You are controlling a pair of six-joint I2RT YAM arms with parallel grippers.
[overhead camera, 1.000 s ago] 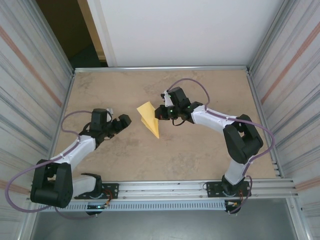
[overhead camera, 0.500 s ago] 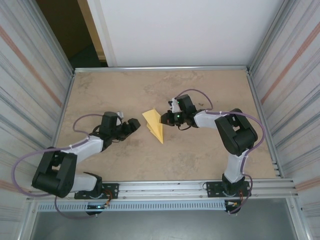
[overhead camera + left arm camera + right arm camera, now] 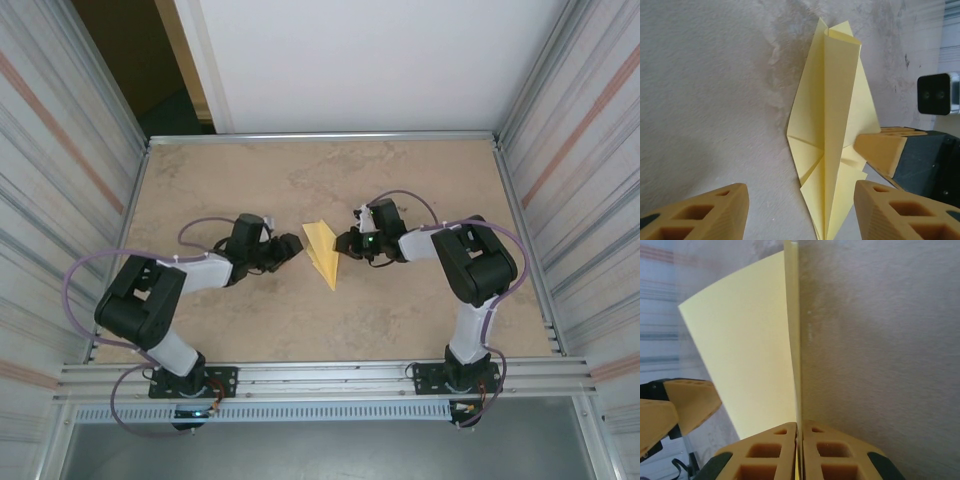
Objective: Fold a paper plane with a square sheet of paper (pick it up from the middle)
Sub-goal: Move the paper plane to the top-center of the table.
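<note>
Paper plane (image 3: 323,252) is being pinched at its right edge by the right gripper (image 3: 346,243), near the middle of the table (image 3: 250,180). Since a second ago it is being dragged rightward and nearer. Left gripper (image 3: 292,247), jaws apart, is being brought just beside it.

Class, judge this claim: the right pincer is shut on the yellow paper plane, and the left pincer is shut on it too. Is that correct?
No. The right pincer is shut on the paper plane, but the left pincer is open, its fingers apart just beside the plane. The left wrist view shows it.
</note>
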